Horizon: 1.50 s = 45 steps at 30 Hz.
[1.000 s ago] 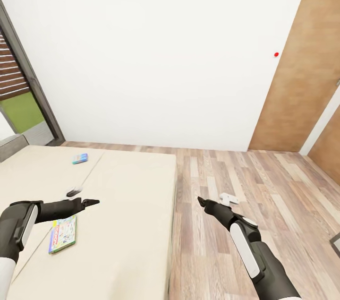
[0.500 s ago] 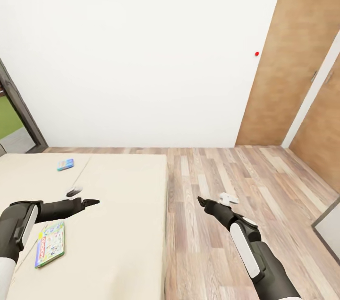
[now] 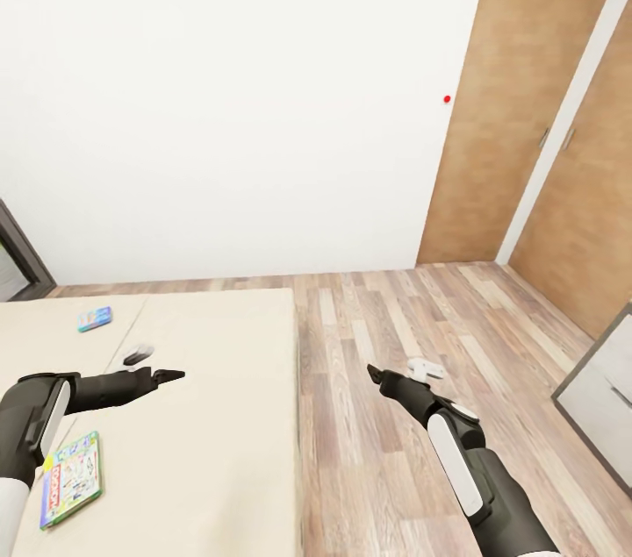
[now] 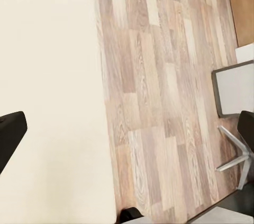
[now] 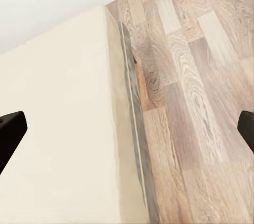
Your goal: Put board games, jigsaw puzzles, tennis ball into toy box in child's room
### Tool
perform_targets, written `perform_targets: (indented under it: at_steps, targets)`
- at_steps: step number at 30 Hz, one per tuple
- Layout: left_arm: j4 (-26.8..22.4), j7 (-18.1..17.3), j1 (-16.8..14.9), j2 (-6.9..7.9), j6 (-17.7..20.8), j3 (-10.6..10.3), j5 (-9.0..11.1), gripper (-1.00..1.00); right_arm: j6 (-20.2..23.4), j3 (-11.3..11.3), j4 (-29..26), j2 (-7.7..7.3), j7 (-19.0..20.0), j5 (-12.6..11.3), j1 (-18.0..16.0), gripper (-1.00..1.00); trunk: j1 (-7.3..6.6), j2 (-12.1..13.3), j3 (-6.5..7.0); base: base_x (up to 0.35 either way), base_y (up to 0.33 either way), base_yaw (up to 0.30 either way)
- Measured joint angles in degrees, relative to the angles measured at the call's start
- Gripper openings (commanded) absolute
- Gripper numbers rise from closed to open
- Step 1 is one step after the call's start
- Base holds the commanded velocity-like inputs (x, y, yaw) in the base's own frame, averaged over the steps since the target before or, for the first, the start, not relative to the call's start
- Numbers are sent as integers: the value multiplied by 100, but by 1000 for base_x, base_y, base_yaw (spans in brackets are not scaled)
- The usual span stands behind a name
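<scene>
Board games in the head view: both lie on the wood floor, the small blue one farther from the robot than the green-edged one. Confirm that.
Not quite. The small blue one and the green-edged one lie on the bed, not the floor, as the head view shows; the blue one is indeed farther.

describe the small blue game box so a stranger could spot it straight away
Find the wide beige bed on the left. The small blue game box lies flat near its far edge, towards the white wall. It is much smaller than the green-edged, white-covered game box lying nearer.

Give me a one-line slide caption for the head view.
Both empty grippers, left and right, held out open; two board games, green-edged and small blue, lie on the bed.
</scene>
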Motion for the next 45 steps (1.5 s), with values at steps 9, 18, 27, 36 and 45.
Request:
perform_targets:
  at_steps: [9, 18, 27, 36, 45]
  targets:
    - [1, -1, 0, 0, -2, -4, -1, 100, 1, -3, 2, 1, -1, 0, -2, 100, 0, 0, 0, 0, 29, -81]
    - [1, -1, 0, 0, -1, -1, 0, 100, 1, 3, 3, 1, -1, 1, -2, 100, 0, 0, 0, 0, 2, -10]
    - [1, -1, 0, 0, -2, -1, 0, 100, 1, 4, 3, 8, -1, 1, -2, 100, 0, 0, 0, 0, 0, 8]
    - [1, 0, 1, 1, -2, -2, 1, 100, 1, 5, -1, 8, -1, 1, -2, 100, 0, 0, 0, 0, 0, 229]
    - [1, -1, 1, 1, -1, -3, 1, 100, 1, 11, -10, 9, -1, 1, -1, 100, 0, 0, 0, 0, 0, 167]
